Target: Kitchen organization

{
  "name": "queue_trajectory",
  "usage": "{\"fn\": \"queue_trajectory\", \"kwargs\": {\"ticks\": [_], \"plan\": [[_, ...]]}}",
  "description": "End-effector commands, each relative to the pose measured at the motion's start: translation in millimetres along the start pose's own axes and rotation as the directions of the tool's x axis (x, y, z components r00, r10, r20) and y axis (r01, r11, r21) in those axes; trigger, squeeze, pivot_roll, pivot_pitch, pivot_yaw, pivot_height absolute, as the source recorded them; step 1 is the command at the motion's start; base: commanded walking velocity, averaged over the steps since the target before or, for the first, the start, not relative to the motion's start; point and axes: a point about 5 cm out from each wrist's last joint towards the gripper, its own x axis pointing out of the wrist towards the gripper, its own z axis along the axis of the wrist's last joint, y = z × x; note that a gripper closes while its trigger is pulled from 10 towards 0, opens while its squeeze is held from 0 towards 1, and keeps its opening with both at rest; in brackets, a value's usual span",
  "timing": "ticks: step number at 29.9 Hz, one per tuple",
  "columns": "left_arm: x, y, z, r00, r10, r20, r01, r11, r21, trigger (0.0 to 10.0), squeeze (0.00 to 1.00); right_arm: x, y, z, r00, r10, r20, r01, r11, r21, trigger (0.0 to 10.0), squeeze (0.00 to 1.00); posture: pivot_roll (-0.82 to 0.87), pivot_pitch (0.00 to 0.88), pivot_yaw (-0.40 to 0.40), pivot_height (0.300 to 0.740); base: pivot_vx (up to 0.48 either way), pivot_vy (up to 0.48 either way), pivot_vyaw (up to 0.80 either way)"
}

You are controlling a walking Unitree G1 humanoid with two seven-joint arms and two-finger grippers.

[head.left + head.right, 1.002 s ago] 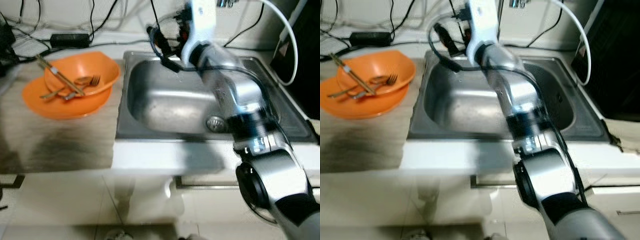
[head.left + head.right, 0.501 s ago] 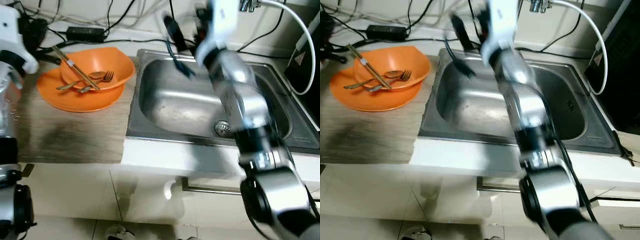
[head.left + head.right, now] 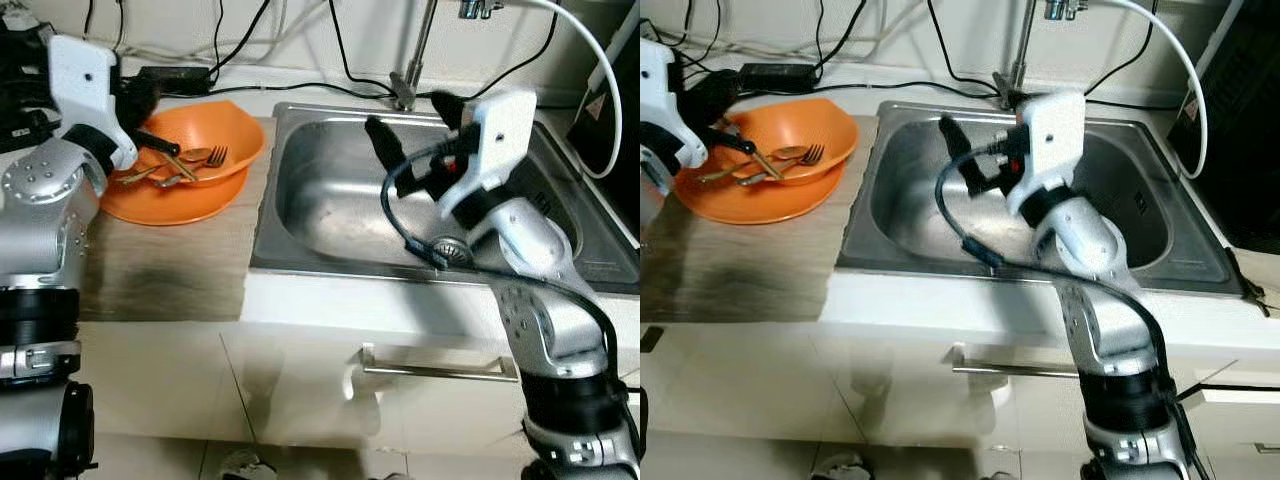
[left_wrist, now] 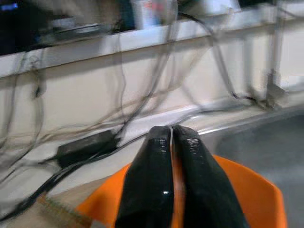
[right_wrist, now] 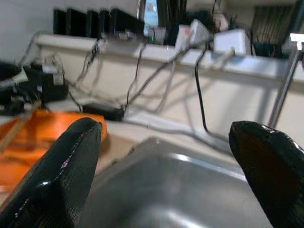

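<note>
The right tool (image 3: 415, 140) hangs released, fingers spread wide, over the steel sink (image 3: 330, 215), while the left tool (image 4: 172, 142), clenched empty, sits above the orange bowl (image 3: 215, 130) holding a fork (image 3: 195, 160) and chopsticks (image 3: 752, 160) on the worktop (image 3: 170, 275).

Head stereo pair looks steeply down at the steel sink (image 3: 340, 200) and orange bowl (image 3: 205, 135); both wrist cameras look low across the counter toward the cabled back wall, sharing them
</note>
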Motion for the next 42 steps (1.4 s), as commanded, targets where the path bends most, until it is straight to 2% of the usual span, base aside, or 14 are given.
{"fn": "queue_trajectory", "kwargs": {"ticks": [1, 2, 3, 4, 8, 13, 21, 25, 32, 33, 39, 40, 41, 42], "plan": [[-1.6, 13.6, 16, 0.994, -0.108, 0.002, 0.106, 0.984, 0.146, 10.0, 1.00, -5.2, 2.9, 4, 0.999, 0.043, 0.005, -0.043, 0.999, -0.003, 10.0, 0.00, 0.05, 0.022, -0.003, 0.740, 0.000, 0.000, 0.00], [-4.1, 23.9, 21, 0.990, -0.139, 0.002, 0.135, 0.969, 0.207, 10.0, 1.00, -7.0, 4.3, 1, 0.998, 0.062, -0.010, -0.062, 0.998, 0.000, 10.0, 0.00, 0.06, 0.027, -0.011, 0.740, 0.000, 0.000, 0.00], [-4.1, 23.9, 21, 0.990, -0.139, 0.002, 0.135, 0.969, 0.207, 10.0, 1.00, -7.0, 4.3, 1, 0.998, 0.062, -0.010, -0.062, 0.998, 0.000, 10.0, 0.00, 0.06, 0.027, -0.011, 0.740, 0.000, 0.000, 0.00], [-8.6, 42.2, 29, 0.986, -0.167, -0.025, 0.168, 0.945, 0.282, 10.0, 1.00, -9.3, 7.6, -4, 0.994, 0.100, -0.033, -0.100, 0.995, 0.009, 10.0, 0.00, 0.06, 0.028, -0.016, 0.740, 0.000, 0.000, 0.00], [-13.8, 63.7, 36, 0.966, -0.214, -0.148, 0.253, 0.902, 0.348, 10.0, 1.00, -12.0, 15.5, -8, 0.984, 0.171, -0.058, -0.170, 0.985, 0.021, 10.0, 0.00, 0.08, 0.032, -0.027, 0.740, 0.000, 0.000, 0.00], [-6.7, 59.1, 36, 0.917, -0.345, -0.200, 0.392, 0.872, 0.295, 10.0, 1.00, -16.0, 23.7, -21, 0.953, 0.265, -0.149, -0.269, 0.963, -0.005, 10.0, 0.00, 0.09, 0.049, -0.019, 0.740, 0.000, 0.000, 0.00], [11.2, 44.5, 29, 0.842, -0.407, -0.353, 0.526, 0.764, 0.374, 10.0, 1.00, -21.5, 24.3, -24, 0.940, 0.290, -0.182, -0.304, 0.951, -0.055, 10.0, 0.00, 0.08, 0.081, 0.003, 0.740, 0.000, 0.000, 0.00], [14.9, 42.9, 30, 0.810, -0.364, -0.461, 0.571, 0.670, 0.474, 10.0, 1.00, -22.9, 23.1, -21, 0.943, 0.283, -0.175, -0.297, 0.953, -0.058, 10.0, 0.00, 0.08, 0.098, 0.023, 0.740, 0.000, 0.000, 0.00], [18.1, 43.9, 32, 0.776, -0.299, -0.555, 0.610, 0.578, 0.542, 10.0, 1.00, -27.9, 22.7, -19, 0.945, 0.274, -0.177, -0.288, 0.956, -0.058, 10.0, 0.00, 0.07, 0.109, 0.040, 0.740, 0.000, 0.000, 0.00], [18.3, 45.1, 32, 0.776, -0.267, -0.571, 0.609, 0.550, 0.572, 10.0, 1.00, -29.2, 22.5, -19, 0.945, 0.274, -0.179, -0.288, 0.956, -0.057, 10.0, 0.00, 0.07, 0.112, 0.040, 0.740, 0.000, 0.000, 0.00], [19.1, 47.0, 32, 0.782, -0.210, -0.587, 0.604, 0.489, 0.630, 10.0, 1.00, -30.1, 22.3, -19, 0.945, 0.274, -0.182, -0.288, 0.956, -0.057, 10.0, 0.00, 0.07, 0.113, 0.038, 0.740, 0.000, 0.000, 0.00], [18.9, 47.7, 32, 0.779, -0.195, -0.597, 0.609, 0.465, 0.643, 10.0, 0.44, -29.8, 22.3, -19, 0.944, 0.274, -0.182, -0.289, 0.956, -0.057, 10.0, 0.00, 0.07, 0.114, 0.038, 0.740, 0.000, 0.000, 0.00], [18.5, 48.5, 32, 0.775, -0.183, -0.605, 0.614, 0.449, 0.650, 10.0, 0.17, -29.7, 22.3, -19, 0.944, 0.276, -0.181, -0.290, 0.955, -0.056, 10.0, 0.00, 0.07, 0.114, 0.038, 0.740, 0.000, 0.000, 0.00], [18.2, 49.1, 32, 0.772, -0.176, -0.611, 0.617, 0.438, 0.653, 10.0, 0.17, -29.6, 22.4, -19, 0.944, 0.277, -0.180, -0.291, 0.955, -0.056, 10.0, 0.00, 0.07, 0.113, 0.038, 0.740, 0.000, 0.000, 0.00]]}}
